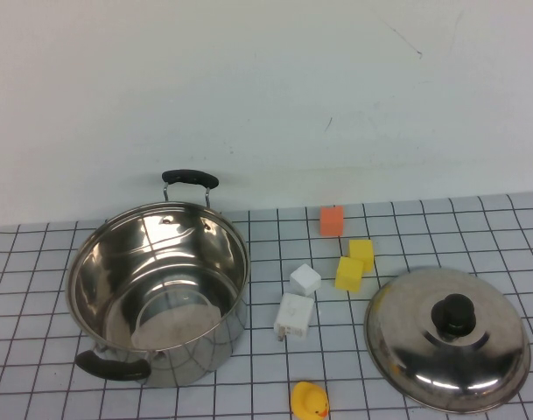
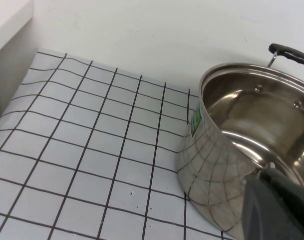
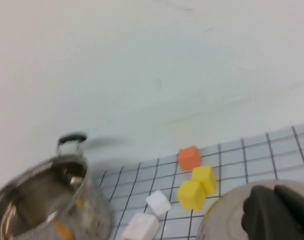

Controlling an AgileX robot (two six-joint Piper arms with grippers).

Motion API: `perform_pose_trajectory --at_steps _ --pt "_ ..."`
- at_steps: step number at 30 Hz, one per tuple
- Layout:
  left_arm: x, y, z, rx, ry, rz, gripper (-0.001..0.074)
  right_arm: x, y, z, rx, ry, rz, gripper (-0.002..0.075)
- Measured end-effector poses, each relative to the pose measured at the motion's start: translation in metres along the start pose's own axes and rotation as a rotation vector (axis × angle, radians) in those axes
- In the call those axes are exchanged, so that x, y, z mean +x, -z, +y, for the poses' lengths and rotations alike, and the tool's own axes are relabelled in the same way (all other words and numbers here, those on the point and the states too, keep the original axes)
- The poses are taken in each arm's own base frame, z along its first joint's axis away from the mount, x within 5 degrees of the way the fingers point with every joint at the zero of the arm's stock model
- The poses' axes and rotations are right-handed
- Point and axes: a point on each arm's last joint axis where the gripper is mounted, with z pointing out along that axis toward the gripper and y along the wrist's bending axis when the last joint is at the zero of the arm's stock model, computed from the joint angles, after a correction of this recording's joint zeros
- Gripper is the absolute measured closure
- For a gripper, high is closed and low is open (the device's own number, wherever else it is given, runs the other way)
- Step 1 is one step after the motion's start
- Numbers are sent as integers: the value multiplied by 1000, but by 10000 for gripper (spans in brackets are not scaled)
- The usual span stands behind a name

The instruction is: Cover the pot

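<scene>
On the checked tablecloth (image 1: 248, 394) we see the uncovered pot (image 1: 157, 293) and its lid (image 1: 447, 339); both our left gripper and right gripper are visible, and their grasp is empty.

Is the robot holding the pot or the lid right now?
Neither: the pot and lid sit untouched on the table. Each gripper shows in its own wrist view.

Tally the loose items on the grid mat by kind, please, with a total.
Pot: 1
Lid: 1
Yellow blocks: 2
Orange block: 1
White blocks: 2
Yellow rubber duck: 1
Total: 8
Both the left tool and the right tool are in view.
</scene>
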Motion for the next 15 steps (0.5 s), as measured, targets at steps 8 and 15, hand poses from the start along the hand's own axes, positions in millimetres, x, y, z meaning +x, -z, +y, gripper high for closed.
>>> perform_pose_trajectory --at_steps 8,15 --pt "0 0 0 0 0 0 738 -47 -1 26 -66 315 45 728" --pt "0 0 0 0 0 0 738 -73 -24 15 99 278 146 723"
